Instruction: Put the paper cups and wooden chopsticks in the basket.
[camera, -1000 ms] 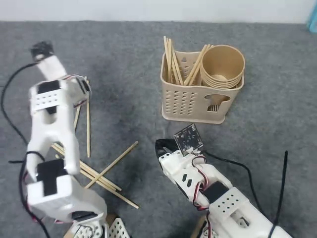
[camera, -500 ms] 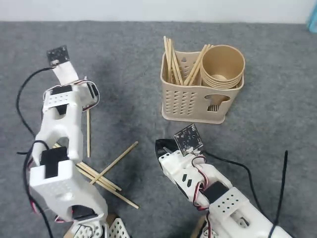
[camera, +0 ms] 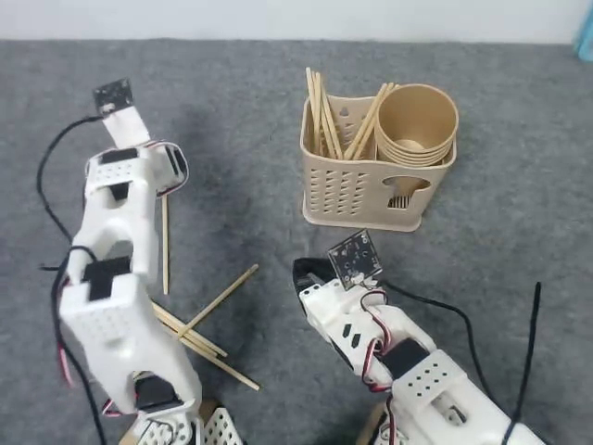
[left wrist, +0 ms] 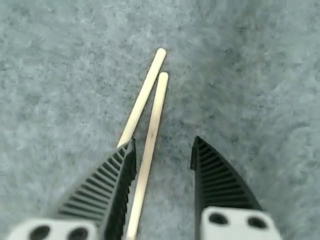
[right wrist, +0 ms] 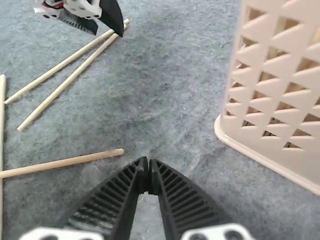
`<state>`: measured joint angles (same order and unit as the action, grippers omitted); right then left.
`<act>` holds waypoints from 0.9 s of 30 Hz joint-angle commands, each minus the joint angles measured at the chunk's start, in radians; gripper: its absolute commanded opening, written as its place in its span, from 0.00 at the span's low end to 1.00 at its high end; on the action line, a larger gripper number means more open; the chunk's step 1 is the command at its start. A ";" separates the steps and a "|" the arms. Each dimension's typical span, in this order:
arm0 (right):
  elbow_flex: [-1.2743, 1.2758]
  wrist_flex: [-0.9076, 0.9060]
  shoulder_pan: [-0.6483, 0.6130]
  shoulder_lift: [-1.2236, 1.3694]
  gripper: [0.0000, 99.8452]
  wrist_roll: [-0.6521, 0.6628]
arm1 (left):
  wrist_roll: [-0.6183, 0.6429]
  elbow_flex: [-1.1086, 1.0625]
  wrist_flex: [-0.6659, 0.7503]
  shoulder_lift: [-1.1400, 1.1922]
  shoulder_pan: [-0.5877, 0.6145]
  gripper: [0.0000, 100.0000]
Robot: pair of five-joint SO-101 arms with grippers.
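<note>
One chopstick [left wrist: 156, 110] is bracketed by the wide-spread left gripper [left wrist: 165, 141], the right gripper [right wrist: 148, 162] is pinched closed, and bare carpet [camera: 241, 185] is seen toward the basket [camera: 352, 190] at three o'clock.

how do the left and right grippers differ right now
The left gripper is open; the right gripper is shut. The left gripper straddles one chopstick lying on the mat; the right gripper holds nothing, its tips pointing at bare mat beside the basket. Both have black ribbed fingers.
</note>
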<state>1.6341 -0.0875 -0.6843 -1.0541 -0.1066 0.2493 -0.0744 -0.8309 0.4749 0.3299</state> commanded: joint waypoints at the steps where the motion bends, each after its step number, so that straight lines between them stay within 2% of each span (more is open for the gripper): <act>1: -0.012 0.021 0.008 -0.016 0.01 0.015 | -0.011 0.240 -0.143 0.095 -0.009 0.17; 11: -0.012 0.021 0.008 -0.016 0.01 0.015 | -0.011 0.786 -0.532 0.437 -0.049 0.16; 13: -0.012 0.021 0.008 -0.016 0.01 0.015 | -0.011 0.889 -0.608 0.494 -0.052 0.12; 16: -0.012 0.021 0.008 -0.016 0.01 0.017 | -0.012 1.029 -0.695 0.572 -0.054 0.00; 24: -0.012 0.021 0.010 -0.016 0.01 0.020 | -0.012 1.354 -0.931 0.690 -0.051 0.01; 27: -0.012 0.021 0.010 -0.016 0.01 0.020 | -0.012 1.412 -0.928 0.664 -0.021 0.01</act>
<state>1.6341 -0.0875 -0.6874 -1.0541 -0.1066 0.2417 1.2559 -1.7146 1.1838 0.2839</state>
